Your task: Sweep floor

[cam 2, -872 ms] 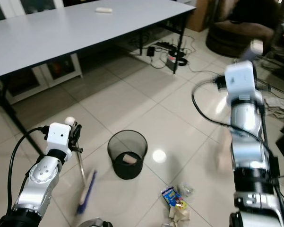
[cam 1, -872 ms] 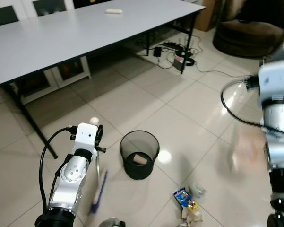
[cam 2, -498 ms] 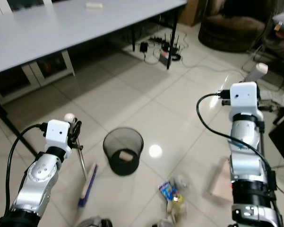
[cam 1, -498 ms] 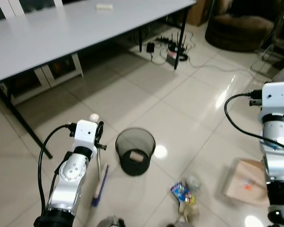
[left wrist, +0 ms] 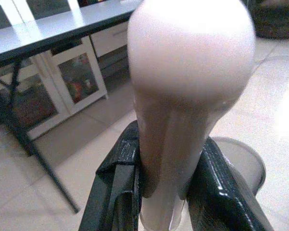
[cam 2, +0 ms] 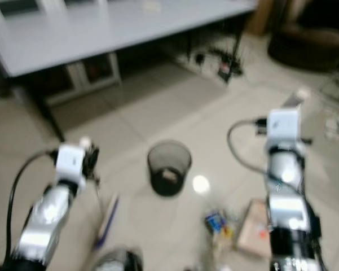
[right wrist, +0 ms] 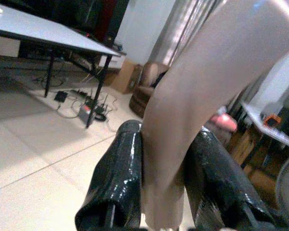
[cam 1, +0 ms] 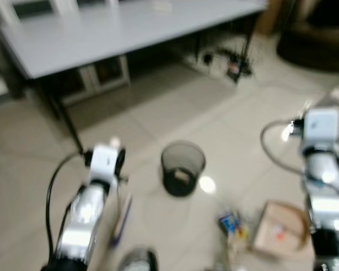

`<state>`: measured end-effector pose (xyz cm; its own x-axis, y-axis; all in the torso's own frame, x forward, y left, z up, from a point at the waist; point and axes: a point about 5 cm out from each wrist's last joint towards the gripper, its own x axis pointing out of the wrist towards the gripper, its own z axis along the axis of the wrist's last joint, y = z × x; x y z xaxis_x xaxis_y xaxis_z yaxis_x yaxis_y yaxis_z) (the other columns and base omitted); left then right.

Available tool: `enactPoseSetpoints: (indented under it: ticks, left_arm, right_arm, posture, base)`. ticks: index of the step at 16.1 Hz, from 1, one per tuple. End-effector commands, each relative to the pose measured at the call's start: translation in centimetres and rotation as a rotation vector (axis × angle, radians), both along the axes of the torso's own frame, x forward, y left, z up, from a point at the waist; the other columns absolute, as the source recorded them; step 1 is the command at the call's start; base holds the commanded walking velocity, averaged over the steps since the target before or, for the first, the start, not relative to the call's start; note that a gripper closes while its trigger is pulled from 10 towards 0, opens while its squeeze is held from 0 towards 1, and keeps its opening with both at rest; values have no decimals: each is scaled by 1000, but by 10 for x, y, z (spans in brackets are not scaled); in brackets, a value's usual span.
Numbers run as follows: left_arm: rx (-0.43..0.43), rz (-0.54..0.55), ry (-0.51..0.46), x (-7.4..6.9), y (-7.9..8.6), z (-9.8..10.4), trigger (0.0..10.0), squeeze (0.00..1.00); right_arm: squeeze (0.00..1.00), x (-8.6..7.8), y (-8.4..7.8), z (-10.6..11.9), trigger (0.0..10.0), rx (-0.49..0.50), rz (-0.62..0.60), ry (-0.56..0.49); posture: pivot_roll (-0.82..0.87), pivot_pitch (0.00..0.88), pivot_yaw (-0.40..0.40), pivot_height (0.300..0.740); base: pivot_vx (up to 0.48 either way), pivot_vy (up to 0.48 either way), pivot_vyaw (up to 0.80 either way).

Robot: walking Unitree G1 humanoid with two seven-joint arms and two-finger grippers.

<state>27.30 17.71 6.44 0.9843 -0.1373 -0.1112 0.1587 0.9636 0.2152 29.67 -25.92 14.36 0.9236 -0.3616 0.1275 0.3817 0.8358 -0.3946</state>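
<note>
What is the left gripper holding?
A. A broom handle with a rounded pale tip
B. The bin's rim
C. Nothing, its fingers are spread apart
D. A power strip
A: in the left wrist view the two black fingers press on either side of the pale handle, whose rounded tip fills the frame; the bin stands apart on the floor.

A bin (cam 1: 183, 167) stands on the floor (cam 1: 158, 113) between the 2 arms, in front of the tabletop (cam 1: 101, 34). Litter (cam 1: 232, 223) lies nearer the robot, right of the bin, with a dustpan (cam 1: 277, 230) just right of it. The broom head (cam 1: 122, 217) lies left of the bin.
</note>
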Motion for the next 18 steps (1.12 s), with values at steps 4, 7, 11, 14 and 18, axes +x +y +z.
enactPoseSetpoints:
  ticks: [4, 7, 11, 14, 18]
  left_arm:
    - [4, -66, -81, 12, -8, 21, 10000, 0]
    - [-18, -92, -94, 11, -12, 23, 10000, 0]
    - [1, -81, -75, 10, -9, 20, 10000, 0]
    - [4, -73, -76, 10, -6, 20, 10000, 0]
    - [2, -47, -83, 9, -2, 21, 10000, 0]
  right_arm:
    - [0, -8, 9, 4, 10000, 97, 3, -39]
    - [0, -13, 15, -3, 10000, 122, 9, -16]
    - [0, -20, 21, -12, 10000, 190, -23, 11]
    - [0, -21, 24, -14, 10000, 200, -25, 17]
    - [0, -24, 25, -19, 10000, 226, -43, 38]
  posture:
    - [-49, 0, 34, 740]
    - [-54, 0, 39, 740]
    - [-49, 0, 32, 740]
    - [-46, 0, 31, 740]
    - [-39, 0, 24, 740]
  base:
    - [0, 0, 0]
    - [0, 0, -800]
    - [0, 0, -800]
    - [0, 0, -800]
    - [0, 0, -800]
